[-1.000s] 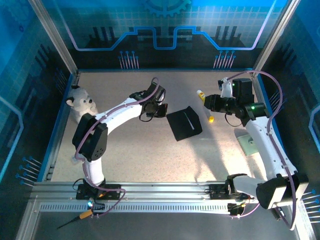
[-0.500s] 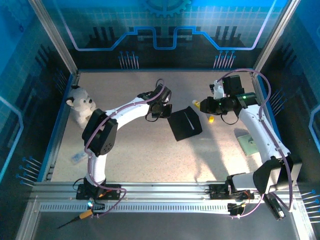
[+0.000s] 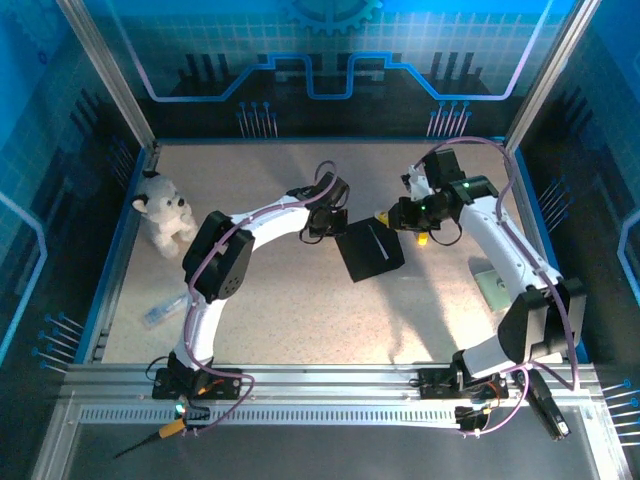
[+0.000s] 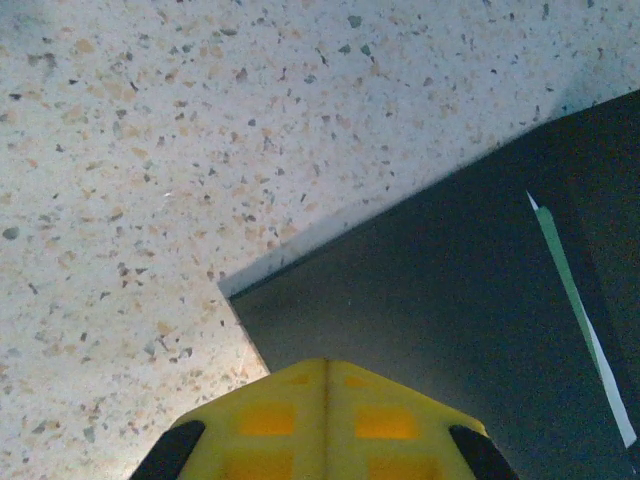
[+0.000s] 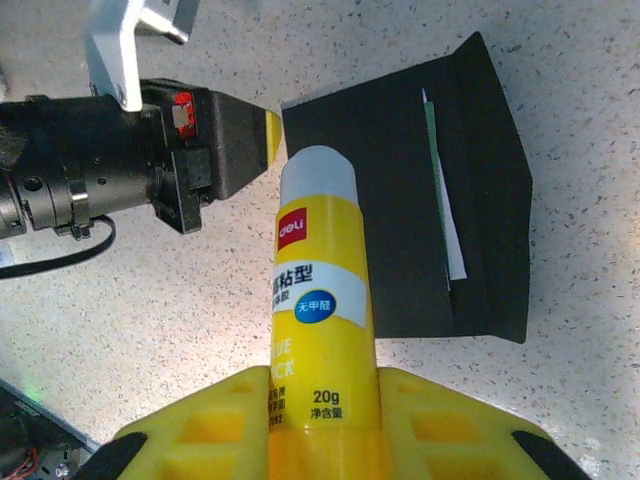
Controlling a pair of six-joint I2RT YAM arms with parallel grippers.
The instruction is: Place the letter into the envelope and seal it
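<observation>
White plush toy [image 3: 163, 210] far left, small clear packet [image 3: 163, 311] nearer, yellow glue stick [image 5: 318, 310], speckled table [image 3: 290, 300]

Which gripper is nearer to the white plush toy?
Left. The left gripper sits right of the plush toy, at the envelope's corner; the right gripper, holding a glue stick, is farther right.

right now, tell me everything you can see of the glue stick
The glue stick is a yellow, plastic-looking cylinder with a white rounded end and a label carrying a red logo, Chinese print and a blue oval. The right tool is shut on its lower body, white end pointing away. It sits over the speckled table beside the black envelope, its tip well clear of the shut left tool.
</observation>
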